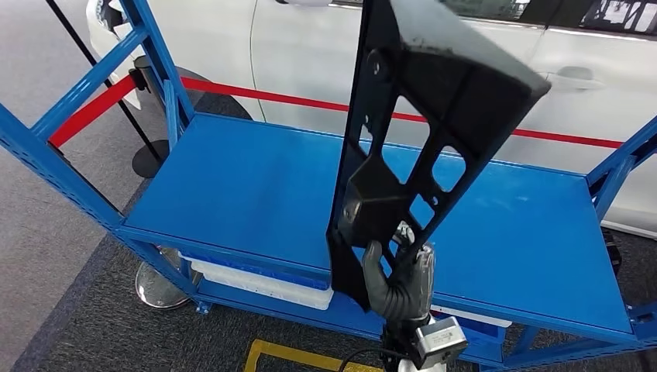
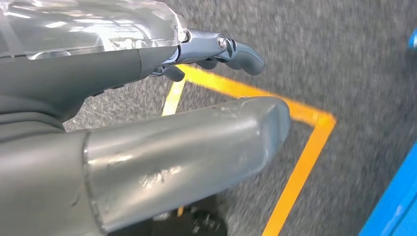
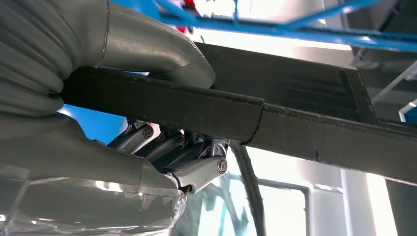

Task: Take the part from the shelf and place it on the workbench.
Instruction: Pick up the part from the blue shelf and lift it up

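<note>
Black plastic part [image 1: 418,132], long, flat and pierced with cut-outs: we hold it upright in our right hand [image 1: 399,283], above the front edge of the blue shelf [image 1: 240,186]. It stands clear of the shelf surface, tilted slightly, its broad upper end reaching to the top of the head view.

Right hand: clamped on the part's lower end. In the right wrist view the thumb [image 3: 157,51] lies over one face of the bar and the darker fingers [image 3: 167,147] curl under the other.

Left hand [image 2: 172,147]: hangs low over grey carpet [image 2: 344,59] and a yellow floor marking [image 2: 300,162]; thumb and fingers are apart, nothing between them.

Also present: white car [image 1: 310,54] behind a red barrier line [image 1: 310,101]; white and blue bins [image 1: 263,283] on the lower tier.

Workbench: we cannot place it from these views.

Risks, as we judge them:
- Leverage. The grip is at one end and most of the part's length is above it; a quick swing could twist the part in the fingers until it slips.
- Clearance. The tall upper end could strike the shelf's blue uprights [image 1: 159,70] if we turn before backing away.
- Blocked sight. The part covers the middle of the head view, so obstacles ahead may go unseen while we carry it.
- One-handed hold. The left hand gives no support, so any slip would go uncorrected.
</note>
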{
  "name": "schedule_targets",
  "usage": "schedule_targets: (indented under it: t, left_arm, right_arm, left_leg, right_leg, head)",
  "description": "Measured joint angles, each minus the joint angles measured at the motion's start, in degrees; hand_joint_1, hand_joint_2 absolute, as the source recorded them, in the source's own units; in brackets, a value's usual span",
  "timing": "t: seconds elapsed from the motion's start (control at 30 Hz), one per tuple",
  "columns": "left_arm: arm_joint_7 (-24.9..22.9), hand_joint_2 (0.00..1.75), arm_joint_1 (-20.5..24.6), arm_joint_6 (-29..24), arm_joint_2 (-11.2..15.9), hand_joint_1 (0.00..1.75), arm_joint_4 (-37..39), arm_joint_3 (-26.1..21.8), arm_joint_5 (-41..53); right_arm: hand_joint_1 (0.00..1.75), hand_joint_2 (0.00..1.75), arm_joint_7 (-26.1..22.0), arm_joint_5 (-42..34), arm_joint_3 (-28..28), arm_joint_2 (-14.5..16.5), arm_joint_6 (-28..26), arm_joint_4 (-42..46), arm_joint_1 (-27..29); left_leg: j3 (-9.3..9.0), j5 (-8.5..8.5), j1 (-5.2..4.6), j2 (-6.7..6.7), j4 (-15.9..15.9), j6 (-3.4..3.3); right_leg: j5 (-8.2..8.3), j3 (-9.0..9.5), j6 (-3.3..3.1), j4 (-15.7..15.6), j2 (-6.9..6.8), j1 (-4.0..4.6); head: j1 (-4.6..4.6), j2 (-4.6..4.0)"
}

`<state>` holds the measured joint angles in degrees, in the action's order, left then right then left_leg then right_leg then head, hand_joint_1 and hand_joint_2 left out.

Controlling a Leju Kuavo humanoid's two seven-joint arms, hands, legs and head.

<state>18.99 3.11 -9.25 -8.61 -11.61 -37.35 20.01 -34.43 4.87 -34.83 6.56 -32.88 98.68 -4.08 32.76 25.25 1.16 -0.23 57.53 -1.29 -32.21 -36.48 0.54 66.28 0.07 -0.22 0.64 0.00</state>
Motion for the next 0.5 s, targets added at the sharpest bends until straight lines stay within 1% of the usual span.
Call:
schedule_targets:
  t: [0.03, 0.07, 0.1, 0.13, 0.17, 0.2, 0.23, 0.27, 0.3, 0.33, 0.37, 0.4, 0.43, 0.47, 0.5]
  left_arm:
    - [-0.08, 0.0, 0.0, -0.14, 0.0, 0.0, 0.0, -0.4, -0.03]
    - [-0.15, 0.0, -0.04, -0.18, 0.0, 0.0, 0.0, -0.79, 0.0]
    - [-0.21, 0.0, -0.07, -0.17, -0.01, 0.0, 0.0, -1.15, 0.03]
    - [-0.31, 0.0, -0.11, -0.16, -0.02, 0.0, 0.0, -1.49, 0.04]
    - [-0.48, 0.0, -0.14, -0.15, -0.06, 0.0, 0.0, -1.76, 0.08]
    - [-0.65, 0.0, -0.15, -0.15, -0.11, 0.0, 0.0, -1.98, 0.16]
    - [-0.81, 0.0, -0.16, -0.15, -0.15, 0.0, 0.0, -2.2, 0.24]
    - [-0.94, 0.0, -0.13, -0.15, -0.19, 0.0, 0.0, -2.43, 0.31]
    - [-1.06, 0.0, -0.12, -0.15, -0.2, 0.0, 0.0, -2.63, 0.32]
    - [-1.18, 0.0, -0.12, -0.15, -0.2, 0.0, 0.0, -2.8, 0.28]
    - [-1.31, 0.0, -0.15, -0.16, -0.19, 0.0, 0.0, -2.96, 0.24]
    - [-1.43, 0.0, -0.18, -0.18, -0.19, 0.0, 0.0, -3.09, 0.22]
    - [-1.56, 0.0, -0.21, -0.2, -0.19, 0.0, 0.0, -3.22, 0.25]
    - [-1.69, 0.0, -0.23, -0.24, -0.19, 0.0, 0.0, -3.37, 0.29]
    - [-1.83, 0.0, -0.23, -0.26, -0.17, 0.0, 0.0, -3.51, 0.34]
  right_arm:
    - [1.75, 1.75, -0.97, -0.27, 0.46, -0.21, 1.54, 0.01, 2.01]
    - [1.75, 1.75, -2.0, -0.26, 1.03, -0.34, 3.14, 0.01, 4.16]
    - [1.75, 1.75, -2.95, -0.11, 1.63, -0.4, 4.61, 0.01, 6.22]
    - [1.75, 1.75, -3.76, 0.1, 2.18, -0.43, 5.88, 0.03, 8.06]
    - [1.75, 1.75, -4.33, 0.35, 2.62, -0.45, 6.87, 0.13, 9.61]
    - [1.75, 1.75, -4.7, 0.63, 2.96, -0.46, 7.56, 0.3, 10.84]
    - [1.75, 1.75, -4.96, 0.97, 3.26, -0.46, 8.08, 0.5, 11.91]
    - [1.75, 1.75, -5.13, 1.51, 3.55, -0.47, 8.37, 0.75, 12.88]
    - [1.75, 1.75, -5.23, 2.27, 3.81, -0.47, 8.39, 0.97, 13.73]
    - [1.75, 1.75, -5.28, 3.24, 4.03, -0.5, 8.2, 1.17, 14.52]
    - [1.75, 1.75, -5.3, 4.27, 4.24, -0.52, 7.86, 1.4, 15.25]
    - [1.75, 1.75, -5.32, 5.1, 4.42, -0.54, 7.47, 1.63, 15.88]
    - [1.75, 1.75, -5.33, 5.64, 4.58, -0.57, 7.07, 1.91, 16.44]
    - [1.75, 1.75, -5.35, 5.88, 4.74, -0.6, 6.68, 2.18, 16.93]
    - [1.75, 1.75, -5.36, 5.87, 4.88, -0.64, 6.36, 2.42, 17.36]
  left_leg:
    - [0.08, -0.07, -0.01, 0.02, 0.04, -0.09]
    - [0.16, -0.08, -0.01, 0.0, 0.07, -0.11]
    - [0.22, -0.07, -0.01, -0.04, 0.13, -0.09]
    - [0.27, -0.04, 0.01, -0.08, 0.24, -0.03]
    - [0.3, 0.03, 0.04, -0.11, 0.4, 0.08]
    - [0.36, 0.13, 0.05, -0.11, 0.62, 0.26]
    - [0.42, 0.25, -0.02, -0.14, 0.88, 0.55]
    - [0.48, 0.3, -0.11, -0.16, 1.06, 0.92]
    - [0.53, 0.26, -0.17, -0.18, 1.12, 1.33]
    - [0.55, 0.13, -0.2, -0.2, 1.08, 1.76]
    - [0.63, 0.0, -0.11, -0.22, 1.05, 2.15]
    - [0.84, 0.36, -0.01, -0.2, 1.32, 2.46]
    - [1.32, 1.58, 0.07, -0.16, 2.46, 2.71]
    - [2.14, 3.61, 0.13, -0.12, 4.7, 2.9]
    - [3.22, 6.24, 0.16, -0.07, 8.02, 3.03]
  right_leg:
    - [-1.84, -1.82, 0.19, 3.81, 0.0, -0.14]
    - [-2.86, -3.17, 0.37, 6.66, -0.01, -0.3]
    - [-2.8, -3.68, 0.52, 7.72, -0.02, -0.47]
    - [-1.62, -3.04, 0.62, 6.5, -0.03, -0.66]
    - [0.33, -1.3, 0.67, 3.17, -0.05, -0.85]
    - [2.02, 0.79, 0.65, -0.96, -0.04, -0.99]
    - [3.4, 2.55, 0.52, -4.4, 0.02, -0.96]
    - [4.15, 3.63, 0.32, -6.58, 0.11, -0.88]
    - [4.36, 3.92, 0.04, -7.33, 0.22, -0.72]
    - [4.66, 3.81, -0.29, -7.24, 0.31, -0.55]
    - [4.94, 3.63, -0.74, -7.33, 0.3, -0.57]
    - [5.29, 3.41, -1.23, -7.47, 0.22, -0.61]
    - [5.69, 3.11, -1.75, -7.64, 0.12, -0.68]
    - [6.11, 2.71, -2.2, -7.79, -0.01, -0.73]
    - [6.49, 2.23, -2.48, -7.79, -0.1, -0.65]
  head:
    - [-0.08, 0.0]
    - [-0.11, 0.0]
    - [-0.13, 0.0]
    - [-0.14, 0.0]
    - [-0.15, 0.0]
    - [-0.17, 0.0]
    - [-0.18, 0.0]
    - [-0.16, 0.0]
    - [-0.14, 0.0]
    - [-0.12, 0.0]
    - [-0.11, 0.0]
    - [-0.1, 0.0]
    - [0.02, 0.0]
    - [0.16, 0.0]
    - [0.31, 0.0]
